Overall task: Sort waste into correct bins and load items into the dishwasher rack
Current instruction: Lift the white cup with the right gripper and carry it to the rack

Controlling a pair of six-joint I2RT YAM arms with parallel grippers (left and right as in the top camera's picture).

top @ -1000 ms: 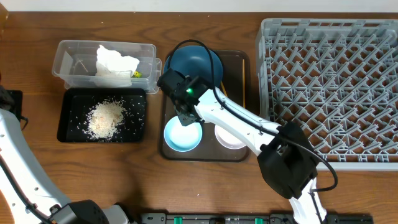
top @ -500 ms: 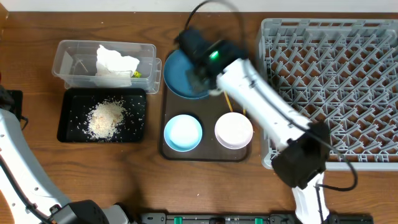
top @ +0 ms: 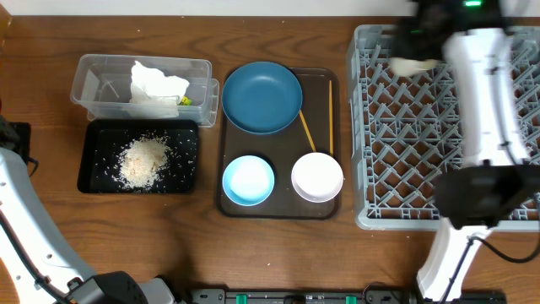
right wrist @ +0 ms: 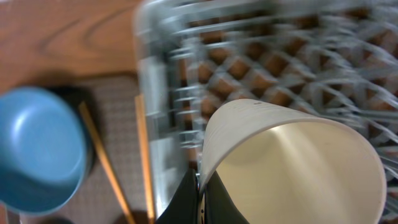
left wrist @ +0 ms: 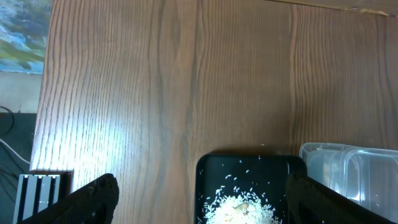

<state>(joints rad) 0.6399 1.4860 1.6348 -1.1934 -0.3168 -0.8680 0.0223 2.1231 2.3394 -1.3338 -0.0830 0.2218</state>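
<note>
My right gripper (right wrist: 201, 194) is shut on the rim of the small pale cup (right wrist: 292, 168), pinching its wall between the fingers. The overhead view shows the cup (top: 411, 65) hanging over the far left part of the grey dishwasher rack (top: 456, 160). On the brown tray (top: 278, 209) lie the dark blue plate (top: 261, 97), light blue bowl (top: 248, 180), white bowl (top: 317, 176) and chopsticks (top: 308, 131). My left gripper (left wrist: 211, 208) stands open to the left of the black tray (left wrist: 211, 171) of rice (left wrist: 239, 208).
The clear tub (top: 93, 84) holds crumpled tissue (top: 156, 83) and a bit of printed wrapper (top: 185, 100). It sits just behind the black tray (top: 93, 177) with the rice pile (top: 143, 160). My left arm (top: 17, 211) runs along the table's left edge.
The right arm has swung from over the brown tray up and to the right, carrying the cup over the rack. The bowls and plate are now uncovered. The left arm has not moved.
</note>
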